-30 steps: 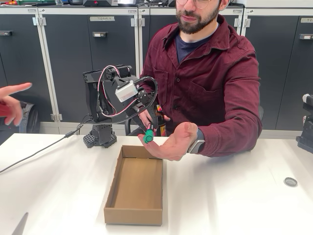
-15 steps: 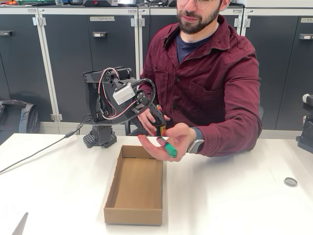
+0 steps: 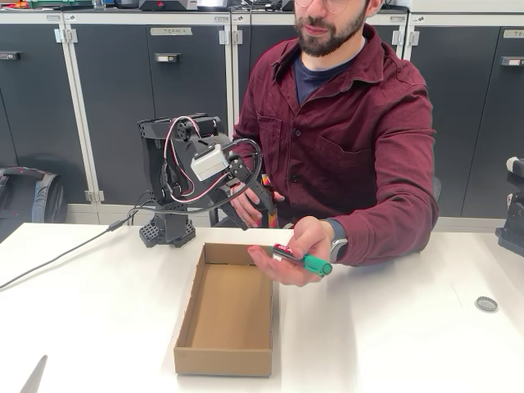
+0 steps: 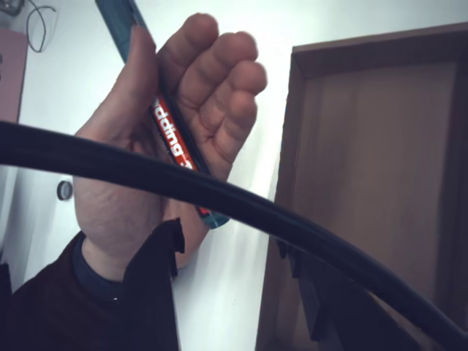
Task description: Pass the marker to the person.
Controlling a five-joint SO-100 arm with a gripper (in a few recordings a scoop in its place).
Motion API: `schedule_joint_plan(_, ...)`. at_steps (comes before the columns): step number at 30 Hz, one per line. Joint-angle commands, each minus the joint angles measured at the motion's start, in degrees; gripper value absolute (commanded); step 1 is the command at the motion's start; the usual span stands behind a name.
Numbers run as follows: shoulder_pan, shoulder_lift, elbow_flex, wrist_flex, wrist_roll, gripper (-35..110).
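Marker (image 3: 304, 260) lay in the person's hand (image 3: 288, 255), green end pointing to the right in the fixed view, held just above the far right corner of the cardboard box (image 3: 225, 311). The wrist view gave what the fixed view could not: the red label with white lettering on the marker (image 4: 175, 146), and the fingers (image 4: 219, 80) of the hand (image 4: 146, 161) held out open beside the barrel with the thumb laid along it. A black cable (image 4: 219, 197) crossed that picture in front of the hand. The fixed view alone showed the person (image 3: 352, 131) seated behind the white table (image 3: 393, 327) in a maroon shirt, a watch at the wrist, and the black arm (image 3: 184, 172) drawn up behind the box. Its gripper (image 3: 255, 201) hung near the person's other hand (image 3: 246, 205), apart from the marker; whether its fingers stood wide or narrow I could not tell. The box was open-topped and shallow, with bare cardboard inside it. A small round cap (image 3: 486, 304) lay on the table at the right.
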Motion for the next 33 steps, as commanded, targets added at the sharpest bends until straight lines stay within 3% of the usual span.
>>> schedule_joint_plan(1, 0.44, 2.72, -2.37, 0.88, -1.14, 26)
schedule_joint_plan(33, 1.49, 3.52, -3.16, 2.72, -2.20, 24)
